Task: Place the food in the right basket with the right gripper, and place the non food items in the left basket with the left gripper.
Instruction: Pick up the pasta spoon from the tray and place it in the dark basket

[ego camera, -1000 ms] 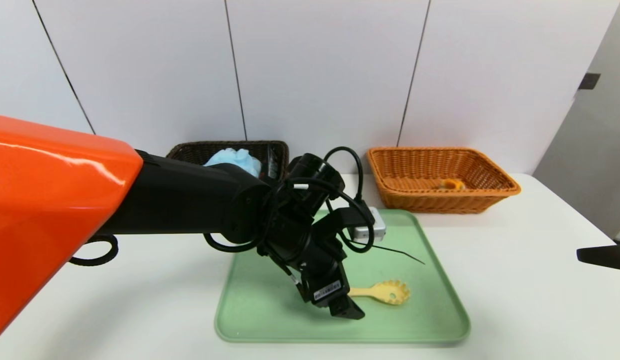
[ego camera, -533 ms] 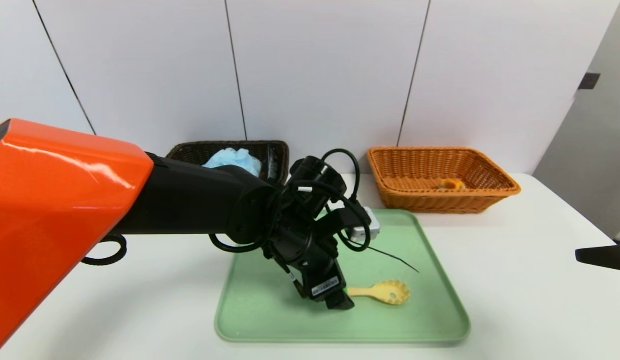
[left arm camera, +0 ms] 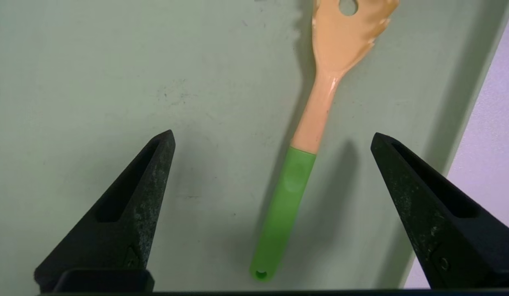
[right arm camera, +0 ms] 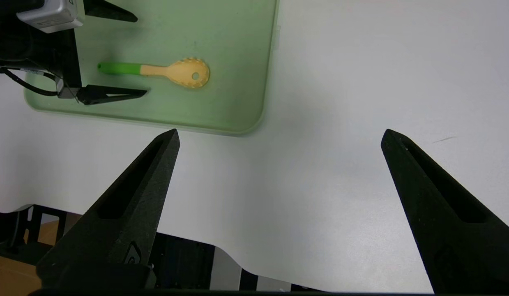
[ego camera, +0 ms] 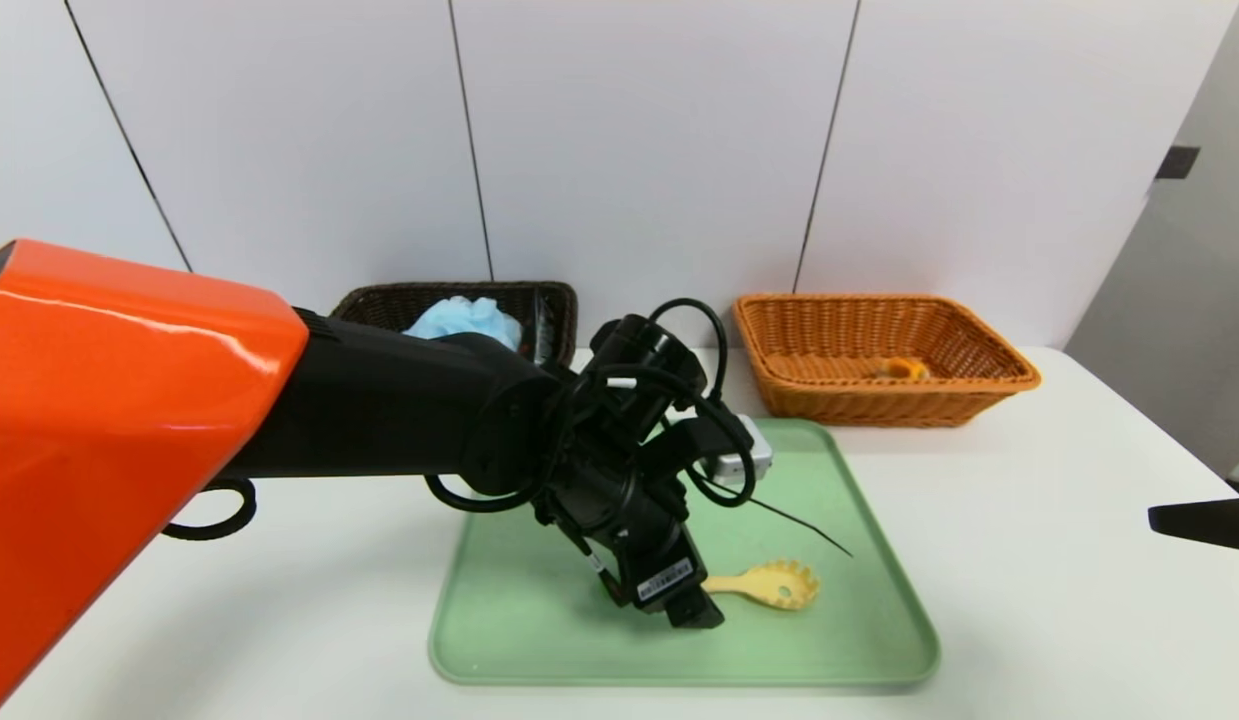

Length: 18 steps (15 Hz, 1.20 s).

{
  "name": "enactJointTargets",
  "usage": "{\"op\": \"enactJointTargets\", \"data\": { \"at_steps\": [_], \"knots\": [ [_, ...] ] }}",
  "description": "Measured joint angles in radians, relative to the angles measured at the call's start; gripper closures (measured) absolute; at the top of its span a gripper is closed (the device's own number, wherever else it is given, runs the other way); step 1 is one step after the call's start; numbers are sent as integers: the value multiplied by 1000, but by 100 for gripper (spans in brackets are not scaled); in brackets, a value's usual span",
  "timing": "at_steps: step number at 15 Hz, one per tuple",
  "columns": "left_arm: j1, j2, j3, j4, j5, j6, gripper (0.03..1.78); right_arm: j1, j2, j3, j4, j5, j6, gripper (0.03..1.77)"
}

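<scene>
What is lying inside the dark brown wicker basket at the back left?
The dark brown wicker basket holds a crumpled light blue cloth. The left arm covers its front part, so anything else inside is hidden.

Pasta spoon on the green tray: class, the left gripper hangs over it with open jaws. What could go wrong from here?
1. The pasta spoon lies off-centre between the left gripper's jaws; closing may nudge it aside.
2. Its thin handle lies flat on the tray, so the tips may scrape the tray or slip off.
</scene>
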Motion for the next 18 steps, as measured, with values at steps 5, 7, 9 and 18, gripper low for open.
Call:
{"op": "enactJointTargets", "data": {
  "at_steps": [5,7,9,18],
  "knots": [
    [-11,3,8,0,-1,-24,12,0,-1,1,0,0,1,10],
    [-13,6,7,0,-2,-36,12,0,-2,4,1,0,1,10],
    [-14,8,3,10,-5,-63,12,0,-6,7,0,0,1,10],
    [-15,26,0,11,-44,-82,12,0,-13,10,0,0,1,10]
  ]
}}
